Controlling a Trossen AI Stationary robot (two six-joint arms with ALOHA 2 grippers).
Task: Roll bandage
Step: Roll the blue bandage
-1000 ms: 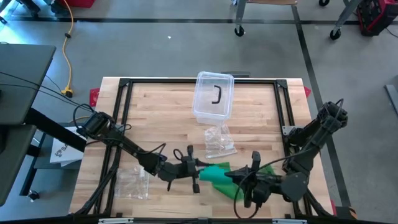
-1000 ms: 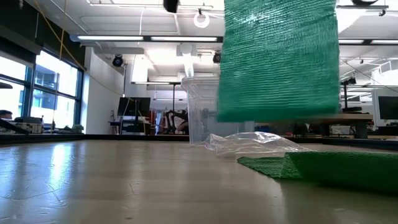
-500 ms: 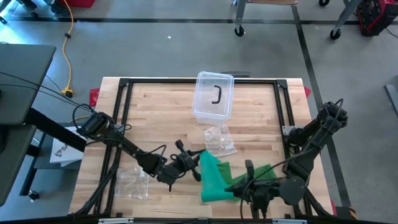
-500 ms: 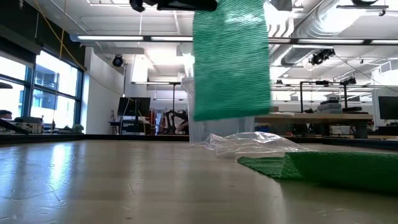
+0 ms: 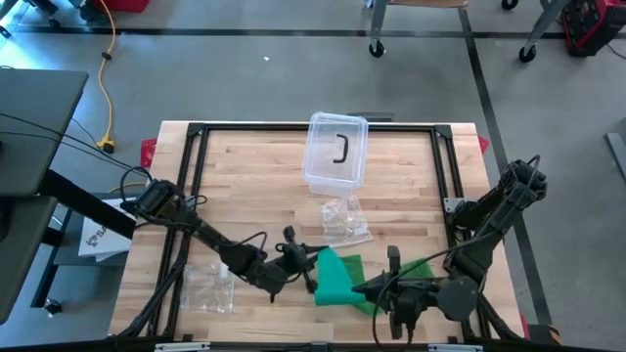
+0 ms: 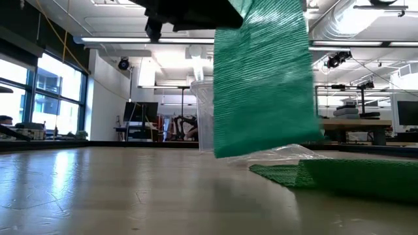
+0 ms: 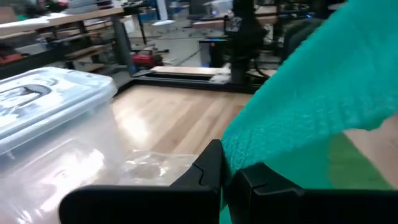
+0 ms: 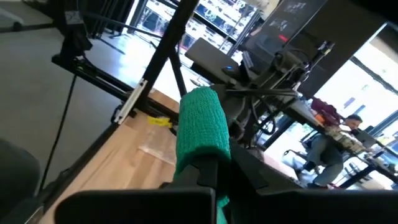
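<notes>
— Where is the bandage (image 5: 336,279) now?

— It is at the near edge of the tabletop (image 5: 254,176), between my two arms. My left pincer (image 5: 311,270) is clenched on one end of the green strip and holds it up in the air, so in the low view the strip hangs like a curtain above the wood. My right pincer (image 5: 391,264) is also clenched on the bandage, on the part that looks already wound into a short roll; this roll shows clearly in the right wrist view. A separate, darker green cloth lies flat on the tabletop beside it.

— Which step is this, in your opinion?

— I judge it is the middle of the rolling. One part is wound, the rest is still free. For the next move I must keep the strip tight and straight, and turn the roll so the free length winds on evenly, without folds.

— What is around it?

— A crumpled clear wrapper (image 5: 344,221) lies just behind, then a clear plastic box (image 5: 335,153) with a dark handle on its lid. Another clear bag (image 5: 207,286) lies on my left side.

— Any writing to read?

— No label on the bandage or the box is readable to me.
</notes>
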